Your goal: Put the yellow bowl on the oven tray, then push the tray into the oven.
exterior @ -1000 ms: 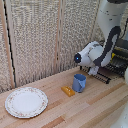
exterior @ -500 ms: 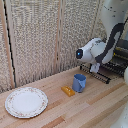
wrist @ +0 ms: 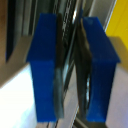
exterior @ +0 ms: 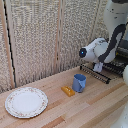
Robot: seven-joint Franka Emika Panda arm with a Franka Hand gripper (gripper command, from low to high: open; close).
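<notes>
My grabber [exterior: 98,67] is down at the front rim of the baking sheet [exterior: 92,73], a dark wire rack at the exterior view's right. In the wrist view its blue fingertips [wrist: 47,65] stand close together, and the grabber [wrist: 72,67] is shut on a thin dark bar of the baking sheet [wrist: 75,35]. A bright yellow patch, the yellow dish [wrist: 120,20], shows just beyond one finger. The arm hides the dish in the exterior view. Only a dark sliver of the oven [exterior: 123,47] shows behind the arm.
A blue mug [exterior: 79,82] stands on the wooden table [exterior: 95,107] just in front of the rack's near corner. A flat orange-yellow block [exterior: 68,90] lies beside it. A large white patterned plate [exterior: 26,101] sits at the exterior view's left. Slatted panels form the back wall.
The arm and grabber have edged slightly toward the exterior view's right at the rack's rim. The mug, block and plate have not moved.
</notes>
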